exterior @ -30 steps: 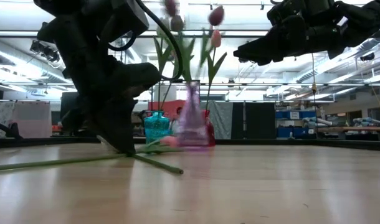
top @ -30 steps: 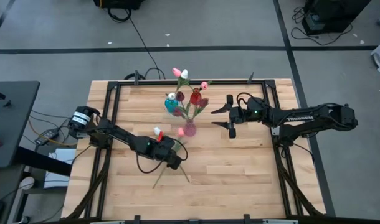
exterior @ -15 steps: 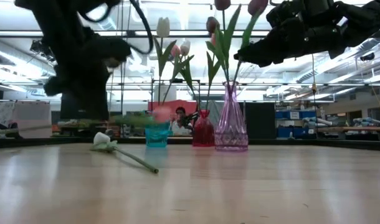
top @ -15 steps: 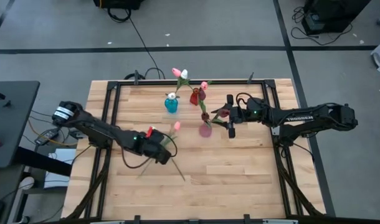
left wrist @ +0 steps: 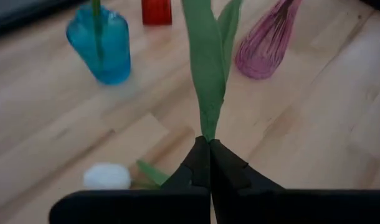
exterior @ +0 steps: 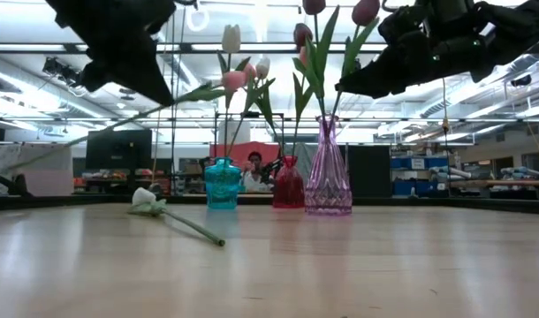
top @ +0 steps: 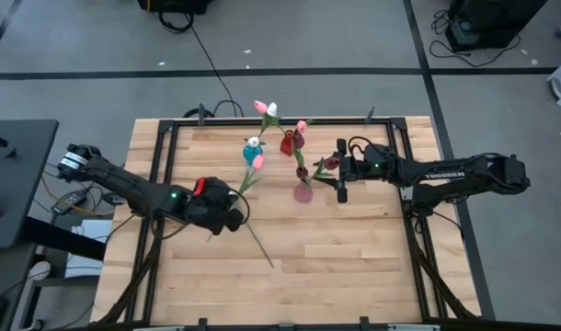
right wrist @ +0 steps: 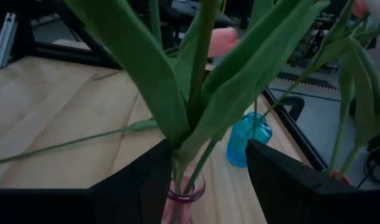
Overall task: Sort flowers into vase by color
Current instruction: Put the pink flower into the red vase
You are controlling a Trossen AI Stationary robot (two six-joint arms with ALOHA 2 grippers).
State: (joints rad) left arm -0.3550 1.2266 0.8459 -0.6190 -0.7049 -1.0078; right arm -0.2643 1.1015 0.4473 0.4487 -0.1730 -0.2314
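My left gripper (top: 235, 215) is shut on a pink tulip (exterior: 234, 79), held in the air at the table's middle left, its head near the blue vase (exterior: 222, 185). A white tulip (exterior: 147, 198) lies flat on the table below, its stem (top: 260, 246) running toward the near edge. My right gripper (right wrist: 209, 186) stands open at the purple vase (exterior: 328, 181), one finger on either side of its stems and leaves (right wrist: 196, 93); I cannot tell whether it touches them. The red vase (exterior: 288, 187) stands between the other two. My left gripper pinches the pink tulip's stem (left wrist: 207, 134) between its two shut fingers, right where the leaves branch off. The fingers slant down from the table's left and lie across the stem. The tulip hangs clear of the table, tilted, head up toward the far side.
The three vases stand close together at the table's far middle, each with tulips in it. A black frame (top: 161, 156) runs around the tabletop. Bare wood (top: 354, 257) lies in the near right part.
My left gripper has risen and gone toward the table's left edge, tipping up. The pink tulip, which lay on the table, is lifted clear, its head swung up toward the blue vase. The purple vase stands farther toward the table's right than a second ago.
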